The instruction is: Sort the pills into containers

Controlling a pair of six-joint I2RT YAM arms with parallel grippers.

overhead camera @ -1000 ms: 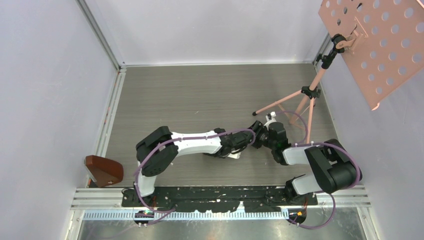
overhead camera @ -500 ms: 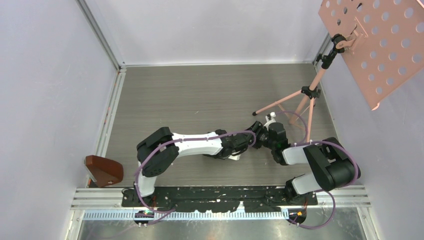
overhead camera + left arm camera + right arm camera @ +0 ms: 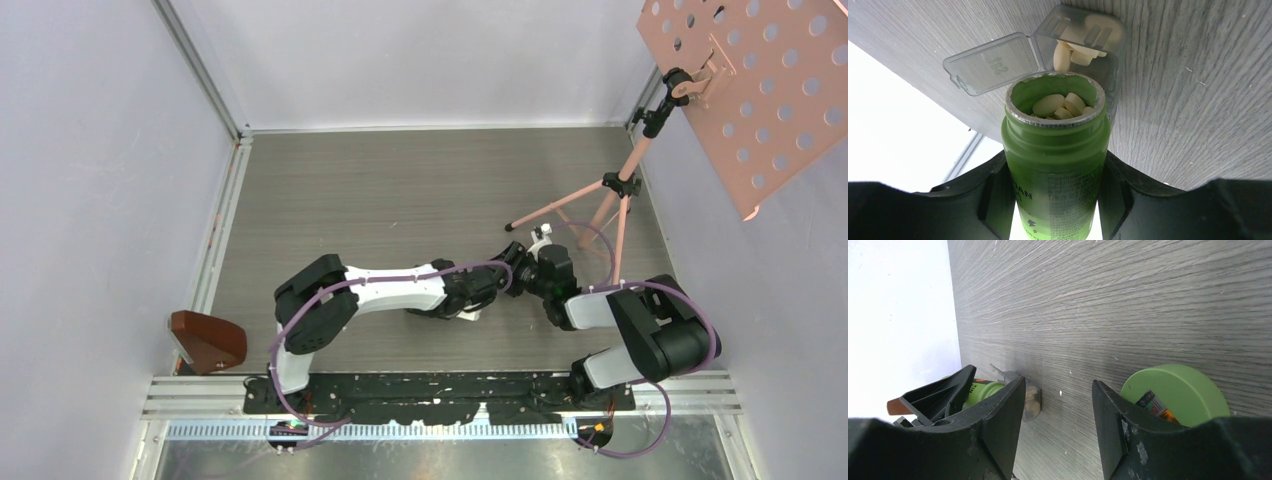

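Left hand [image 3: 1055, 200]: clenched on the bottle [image 3: 1055, 165], uncapped, pills [image 3: 1060, 106] seen inside.
Bottle: held tilted, its mouth right by the case [image 3: 1083, 45].
Case: lid [image 3: 990, 64] flipped open, pale pills inside; laid on the surface [image 3: 1193, 90], toward the middle of the front edge.
Right hand [image 3: 1058, 405]: released, nothing gripped.
Cap [image 3: 1175, 394]: laid flat beside the right hand.

You see a pink perforated music stand [image 3: 745, 90] at the grey wood-grain counter's [image 3: 400, 190] far right, and a brown object [image 3: 207, 340] off its near-left edge.
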